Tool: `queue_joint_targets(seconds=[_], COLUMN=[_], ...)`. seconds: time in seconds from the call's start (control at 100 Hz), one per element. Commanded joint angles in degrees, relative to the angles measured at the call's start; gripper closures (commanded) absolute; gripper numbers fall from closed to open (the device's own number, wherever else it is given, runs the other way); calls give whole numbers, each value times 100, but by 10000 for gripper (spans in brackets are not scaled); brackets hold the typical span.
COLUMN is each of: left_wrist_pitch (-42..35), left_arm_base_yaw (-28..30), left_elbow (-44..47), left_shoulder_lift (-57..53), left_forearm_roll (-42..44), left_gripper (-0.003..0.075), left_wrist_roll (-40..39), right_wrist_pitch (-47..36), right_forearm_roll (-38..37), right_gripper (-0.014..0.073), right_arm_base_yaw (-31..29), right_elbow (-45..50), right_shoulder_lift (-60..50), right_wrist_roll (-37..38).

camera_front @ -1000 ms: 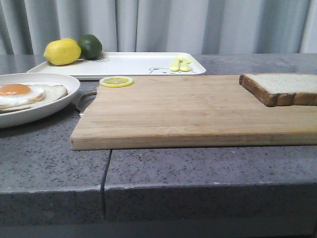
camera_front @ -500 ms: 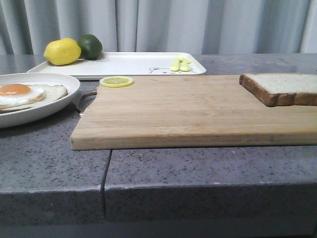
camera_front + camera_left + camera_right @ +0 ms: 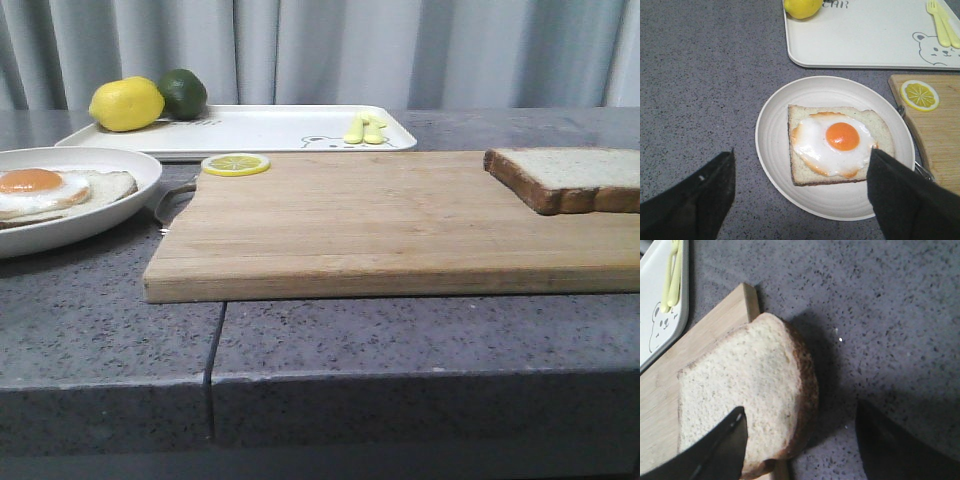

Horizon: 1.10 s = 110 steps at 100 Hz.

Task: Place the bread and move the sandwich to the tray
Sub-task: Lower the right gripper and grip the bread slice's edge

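Bread point(image 3: 745, 390): flat on the cutting board point(image 3: 380, 215) at its right end, one edge overhanging the table point(image 3: 880, 315); no clear long axis. Right gripper point(image 3: 800, 440): spread wide, empty, one finger above the slice. Left gripper point(image 3: 800, 195): spread wide, empty, above the sandwich point(image 3: 837, 142).

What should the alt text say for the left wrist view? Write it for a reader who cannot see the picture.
A fried egg on a slice of bread sits on a round white plate on a grey speckled counter, seen from above between the open left claw. Beyond it lie a white tray with a bear drawing, a lemon, yellow cutlery and a lemon slice on a wooden board.
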Motion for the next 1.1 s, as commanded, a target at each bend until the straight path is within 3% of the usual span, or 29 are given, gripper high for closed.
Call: queue_joint_targets(seconds=[0.0, 1.09], left_wrist_pitch=[-348, -348], left_arm_base_yaw=[13, 13], left_elbow=[-179, -179], left_shoulder_lift=[14, 14], left_forearm_roll=[-107, -107], left_gripper=[207, 207], left_wrist_roll=[7, 7], right_wrist_pitch=[249, 731], right_forearm_roll=[319, 677], right_gripper=[116, 116], right_arm_base_yaw=[-32, 85], right_elbow=[-176, -434], right_shoulder_lift=[-25, 816], right_wrist_roll=[-165, -333])
